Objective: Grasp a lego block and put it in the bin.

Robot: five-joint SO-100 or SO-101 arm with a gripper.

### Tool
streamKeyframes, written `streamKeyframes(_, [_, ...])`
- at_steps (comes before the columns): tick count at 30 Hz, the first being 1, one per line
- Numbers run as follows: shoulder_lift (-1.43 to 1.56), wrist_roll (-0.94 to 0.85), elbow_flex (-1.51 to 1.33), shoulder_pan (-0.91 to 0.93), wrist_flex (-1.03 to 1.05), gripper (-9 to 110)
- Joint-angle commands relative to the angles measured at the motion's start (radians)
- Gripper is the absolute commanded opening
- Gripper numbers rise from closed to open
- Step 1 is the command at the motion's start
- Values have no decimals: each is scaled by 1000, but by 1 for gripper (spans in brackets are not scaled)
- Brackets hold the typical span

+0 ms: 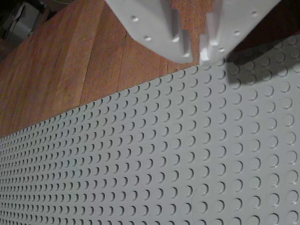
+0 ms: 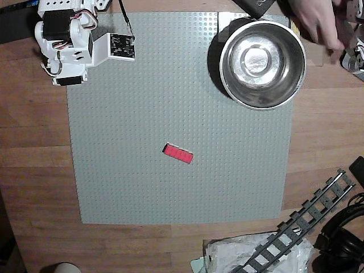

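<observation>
In the overhead view we see the red lego block [image 2: 178, 153] lying flat, slightly slanted, near the centre of the grey baseplate [image 2: 125, 170], well apart from the steel bin [image 2: 262, 55] at upper right, which sits on the plate's corner. Arm [image 2: 68, 40] folded at upper left. A person's hand [image 2: 318, 25] at top right, by the bin. In the wrist view the tool [image 1: 202, 49] enters from the top, fingers [image 1: 178, 37] nearly together w/ nothing between, over the plate edge & wooden worktop [image 1: 70, 56].
</observation>
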State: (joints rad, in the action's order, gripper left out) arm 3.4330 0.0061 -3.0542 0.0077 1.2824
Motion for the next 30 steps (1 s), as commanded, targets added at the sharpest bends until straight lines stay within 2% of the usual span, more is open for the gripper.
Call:
streamKeyframes(1, [17,-9,0,-3,3,0])
streamKeyframes(30, [17,-9,0,-44,3,0])
